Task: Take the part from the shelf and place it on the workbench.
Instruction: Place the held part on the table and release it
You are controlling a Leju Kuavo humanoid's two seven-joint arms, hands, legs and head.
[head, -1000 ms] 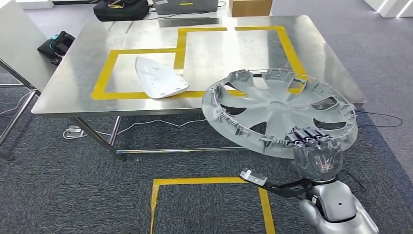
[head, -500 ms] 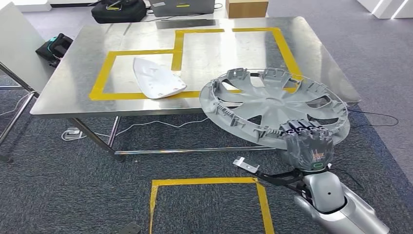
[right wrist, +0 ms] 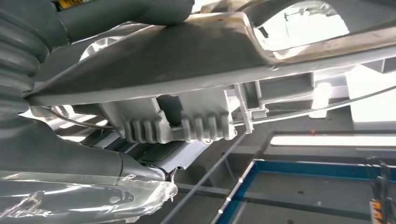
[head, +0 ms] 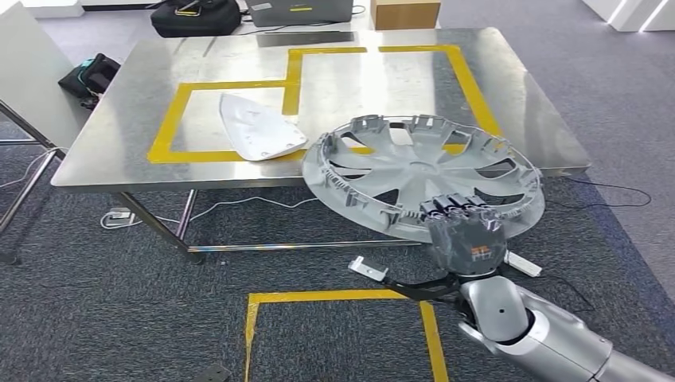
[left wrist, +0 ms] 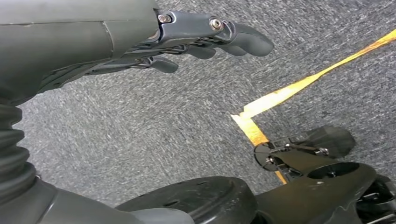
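Observation:
The part is a large grey wheel cover [head: 414, 171] with spokes and a ribbed rim. My right hand [head: 466, 235] grips its near rim from below and holds it tilted in the air, over the front right edge of the steel workbench [head: 127, 135]. Up close in the right wrist view the cover's underside [right wrist: 196, 51] lies against my right hand [right wrist: 84, 158]. My left hand [left wrist: 154, 42] hangs over the grey carpet with its fingers extended and nothing in them.
A white flat part [head: 256, 127] lies inside the yellow tape outline [head: 294, 72] on the workbench. Dark bags [head: 195, 16] and a cardboard box [head: 406, 12] stand behind the table. A yellow tape square [head: 342, 298] marks the carpet near me, and cables run under the table.
My right hand has carried the wheel cover to the left and slightly lower across the table's front edge. The view has shifted a little.

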